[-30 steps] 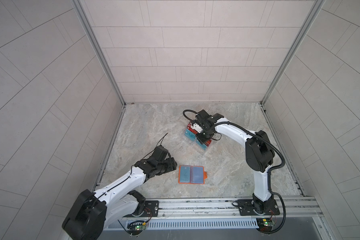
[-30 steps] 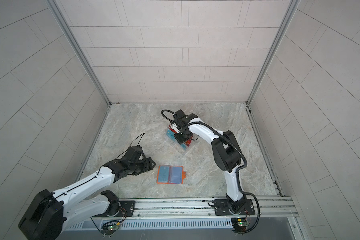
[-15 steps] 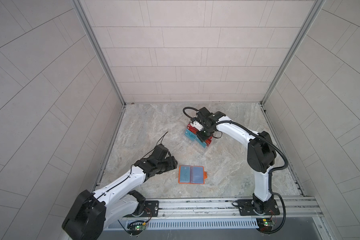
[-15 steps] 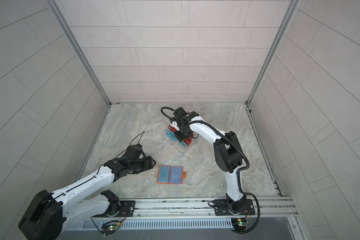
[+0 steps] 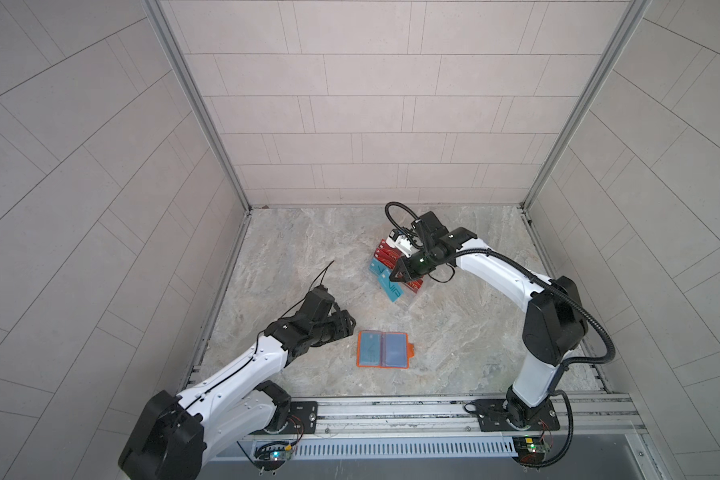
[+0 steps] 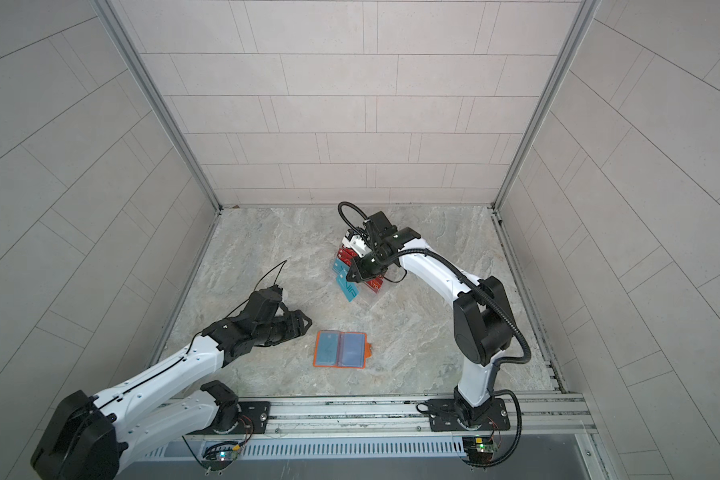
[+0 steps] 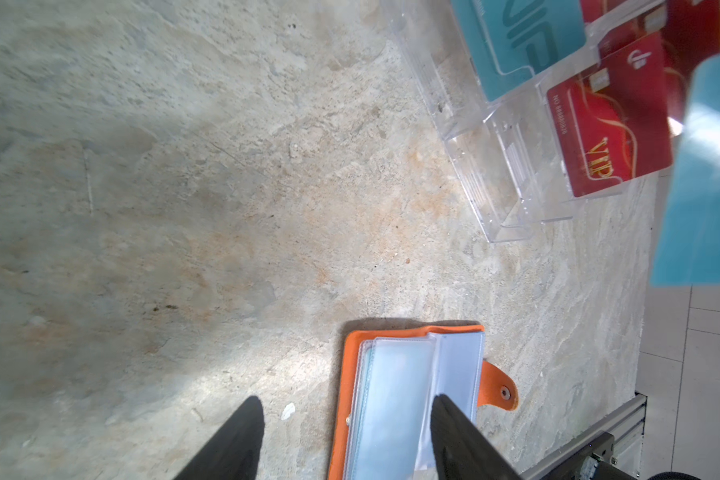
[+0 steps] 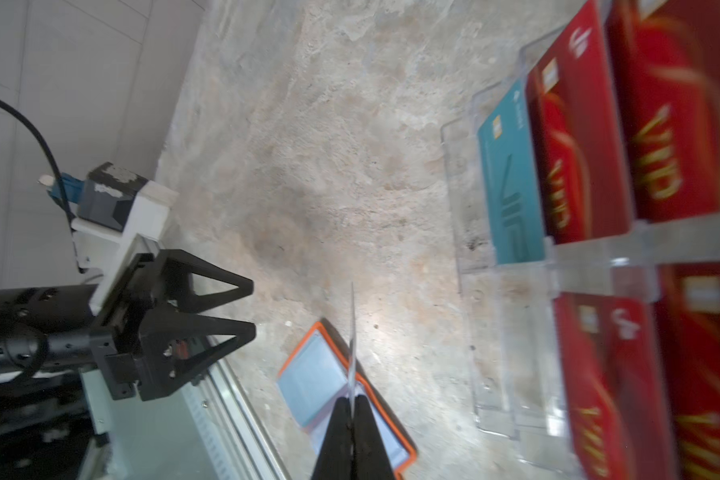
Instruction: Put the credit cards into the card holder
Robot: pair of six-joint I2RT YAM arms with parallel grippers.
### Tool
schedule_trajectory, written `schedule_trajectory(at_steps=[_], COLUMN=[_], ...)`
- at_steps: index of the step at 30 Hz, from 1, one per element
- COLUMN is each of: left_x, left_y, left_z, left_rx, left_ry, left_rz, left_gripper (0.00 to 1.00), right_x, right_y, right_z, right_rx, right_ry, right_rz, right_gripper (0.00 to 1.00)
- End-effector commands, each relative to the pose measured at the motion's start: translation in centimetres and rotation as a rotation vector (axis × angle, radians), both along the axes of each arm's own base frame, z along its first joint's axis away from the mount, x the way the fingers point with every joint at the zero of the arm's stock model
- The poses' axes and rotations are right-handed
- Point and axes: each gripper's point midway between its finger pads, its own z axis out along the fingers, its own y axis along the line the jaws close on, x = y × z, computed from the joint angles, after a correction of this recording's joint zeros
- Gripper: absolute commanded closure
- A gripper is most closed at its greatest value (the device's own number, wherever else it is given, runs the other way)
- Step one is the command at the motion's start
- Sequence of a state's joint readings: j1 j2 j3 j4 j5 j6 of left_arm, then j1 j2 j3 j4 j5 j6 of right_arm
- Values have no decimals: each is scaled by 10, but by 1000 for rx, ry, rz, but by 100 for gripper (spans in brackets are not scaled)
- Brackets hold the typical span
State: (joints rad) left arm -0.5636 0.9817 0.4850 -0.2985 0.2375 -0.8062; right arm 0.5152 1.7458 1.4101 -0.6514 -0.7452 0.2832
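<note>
Teal card [image 7: 711,187]: right gripper [image 8: 352,405] gripped it — we judged edge-first entry best.
Left gripper [image 8: 250,307]: stood released beside the card holder [image 7: 347,365].

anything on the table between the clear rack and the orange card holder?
No. Bare stone table between the clear rack and the card holder, seen in both top views and the left wrist view.

In the left wrist view the held teal card [image 7: 707,174] is blurred and cut off by the edge.
</note>
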Motion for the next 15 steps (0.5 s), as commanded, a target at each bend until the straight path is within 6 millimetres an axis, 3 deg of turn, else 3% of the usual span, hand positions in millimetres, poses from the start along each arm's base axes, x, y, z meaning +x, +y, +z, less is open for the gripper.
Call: schedule_trajectory(at_steps=[1,8,15], left_x=[4,0,-8], left_y=[-11,-47,-72], left_z=[13,8,-6], left_rx=[-36,-88,-110], left_ry=[-59,-25,34], left_rz=[-45,-158,-240], left_gripper=[38,44,51], right_x=[-28,-92,-120], right_y=[15,22,12], right_z=[12,-38,-76], right_rx=[166,174,134], right_ry=[115,276,341], right_rz=[-45,-81,-105], right_gripper=[100,100,100])
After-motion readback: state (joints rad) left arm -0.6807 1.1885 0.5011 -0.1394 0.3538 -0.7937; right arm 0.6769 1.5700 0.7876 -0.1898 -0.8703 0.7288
